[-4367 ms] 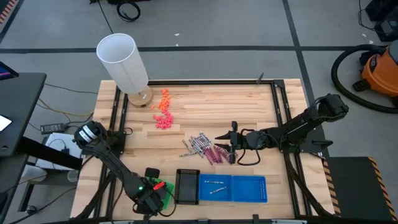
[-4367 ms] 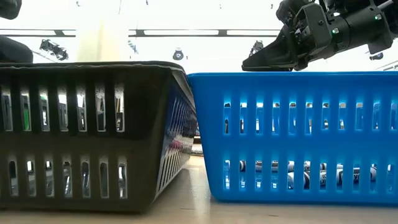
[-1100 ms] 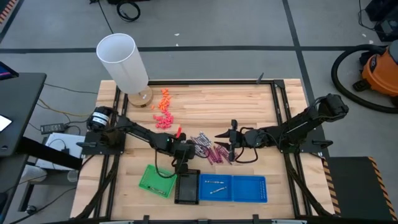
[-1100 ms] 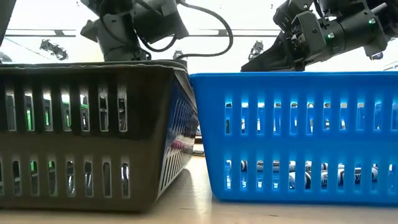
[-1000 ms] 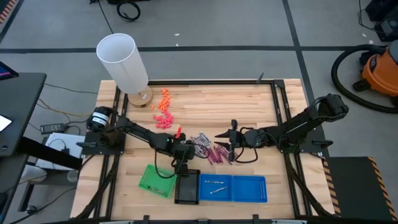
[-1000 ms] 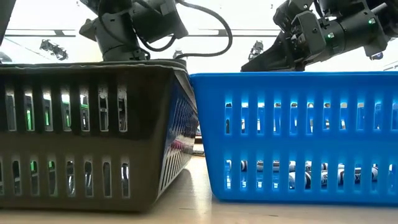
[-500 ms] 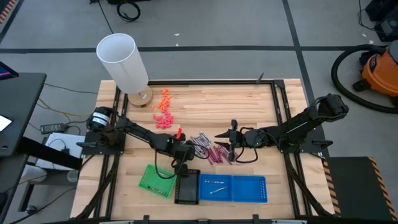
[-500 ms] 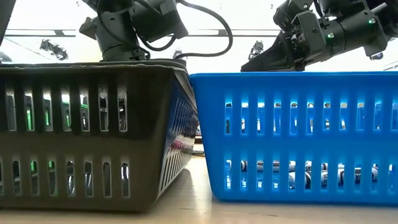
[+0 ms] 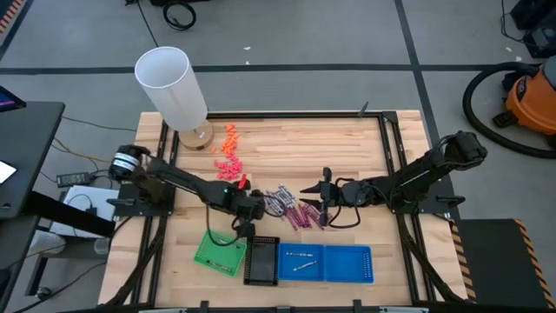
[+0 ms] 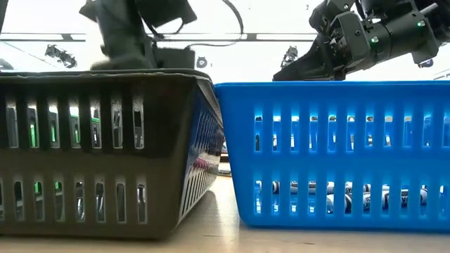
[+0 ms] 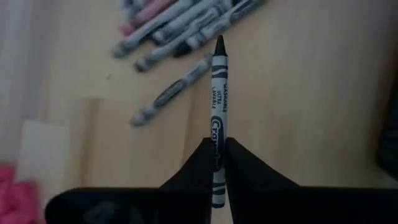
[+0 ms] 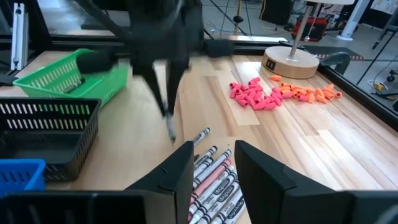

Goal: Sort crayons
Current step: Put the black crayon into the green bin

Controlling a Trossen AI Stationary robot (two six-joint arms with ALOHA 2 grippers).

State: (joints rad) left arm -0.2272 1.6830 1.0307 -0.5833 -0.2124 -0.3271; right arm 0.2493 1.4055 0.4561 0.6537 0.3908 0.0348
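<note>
Grey and magenta crayons lie in a loose pile mid-table, also seen in the left wrist view and right wrist view. My left gripper hangs just left of the pile, shut on one grey crayon with a dark tip. My right gripper stays open at the pile's right side, fingers level over the nearest crayons, touching nothing. Two grey crayons lie in the blue tray. My left gripper pinches the grey crayon's paper-wrapped shaft, in the half toward its blunt end, between its two fingers. The fingers point steeply down and lie along the crayon. The pointed tip sticks out past the fingertips, clear of the table.
Along the near edge stand a green tray, a black tray and the blue tray. Orange and pink lumps lie at the far left beside a tall white cylinder. Bare wood shows at the far right.
My left gripper has moved from the green tray at the near edge to the left side of the crayon pile.
</note>
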